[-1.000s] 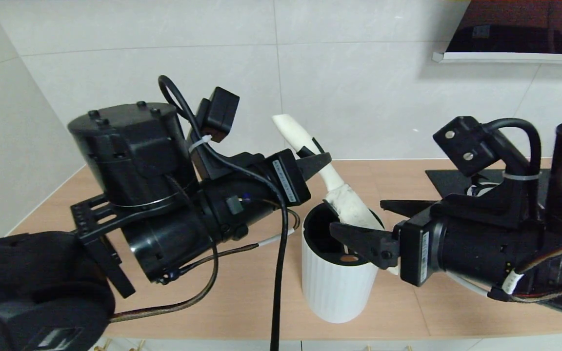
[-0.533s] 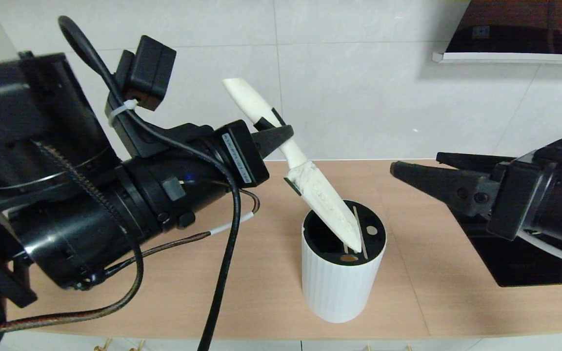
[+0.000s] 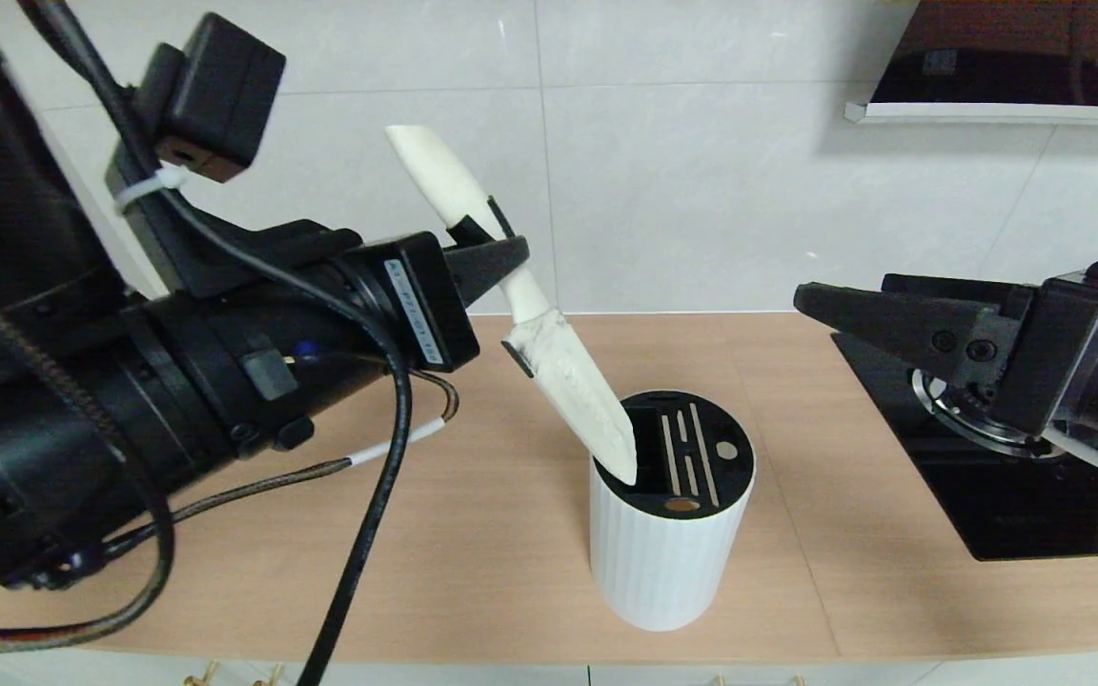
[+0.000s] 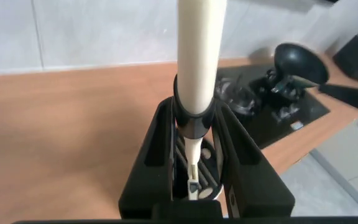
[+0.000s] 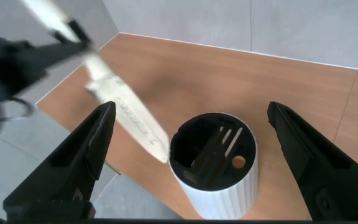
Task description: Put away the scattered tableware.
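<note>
Clamping the knife (image 3: 573, 386), left claw (image 3: 503, 246) poises its tip at holder (image 3: 668, 562) rim; right claw (image 5: 188, 112) wide open.

No text, number or sign can be read. One white label strip (image 3: 407, 310) is carried on the housing of the left gripper (image 3: 497, 250), just behind the jaws closed on the white knife (image 3: 568, 381), at about 10 o'clock from the knife block (image 3: 668, 557) in the head view. Dark print is seen on the strip, but it is too small to be made out.
</note>
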You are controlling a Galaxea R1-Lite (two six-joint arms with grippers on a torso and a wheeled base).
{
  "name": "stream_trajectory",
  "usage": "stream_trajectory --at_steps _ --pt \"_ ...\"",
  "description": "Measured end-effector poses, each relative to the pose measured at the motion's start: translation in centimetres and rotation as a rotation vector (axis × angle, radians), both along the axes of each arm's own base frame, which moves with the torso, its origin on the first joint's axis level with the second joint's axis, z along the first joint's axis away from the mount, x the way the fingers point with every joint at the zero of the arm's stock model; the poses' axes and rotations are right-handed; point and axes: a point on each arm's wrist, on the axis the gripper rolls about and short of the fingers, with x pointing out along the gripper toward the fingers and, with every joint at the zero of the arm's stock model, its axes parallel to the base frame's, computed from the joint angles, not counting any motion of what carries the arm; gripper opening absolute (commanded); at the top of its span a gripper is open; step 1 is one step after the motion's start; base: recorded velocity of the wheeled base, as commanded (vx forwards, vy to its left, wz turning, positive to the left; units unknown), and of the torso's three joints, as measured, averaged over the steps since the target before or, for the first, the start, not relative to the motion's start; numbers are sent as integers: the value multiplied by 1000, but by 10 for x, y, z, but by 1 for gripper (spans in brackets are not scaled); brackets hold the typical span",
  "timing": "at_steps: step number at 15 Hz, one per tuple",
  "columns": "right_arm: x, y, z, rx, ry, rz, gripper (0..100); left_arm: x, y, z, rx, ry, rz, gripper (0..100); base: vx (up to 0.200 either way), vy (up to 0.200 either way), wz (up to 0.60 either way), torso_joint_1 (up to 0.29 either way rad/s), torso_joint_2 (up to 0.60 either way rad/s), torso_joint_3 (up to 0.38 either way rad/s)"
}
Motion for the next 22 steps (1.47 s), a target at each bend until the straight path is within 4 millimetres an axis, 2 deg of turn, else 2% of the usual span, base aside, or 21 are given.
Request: stream_trajectory --at_steps 4,7,10,15,18,22 --pt "4 -1 -1 -3 3 -4 100 -15 8 19 -19 -53 -9 0 0 0 0 0 0 0" --pt "6 -2 -2 -6 6 -14 100 -11 6 26 121 -14 227 0 0 0 0 0 0 0" --pt "7 -4 -1 -4 4 -27 100 -1 -26 43 108 -26 348 0 0 0 0 0 0 0" --pt "13 -20 7 13 -23 -102 100 14 -91 49 117 -35 471 0 0 0 0 0 0 0" --pt "15 -26 9 17 -29 -124 100 15 -108 40 168 -36 472 0 0 0 0 0 0 0" --pt "17 -25 6 11 -22 -128 100 16 -119 31 179 -30 459 0 0 0 0 0 0 0"
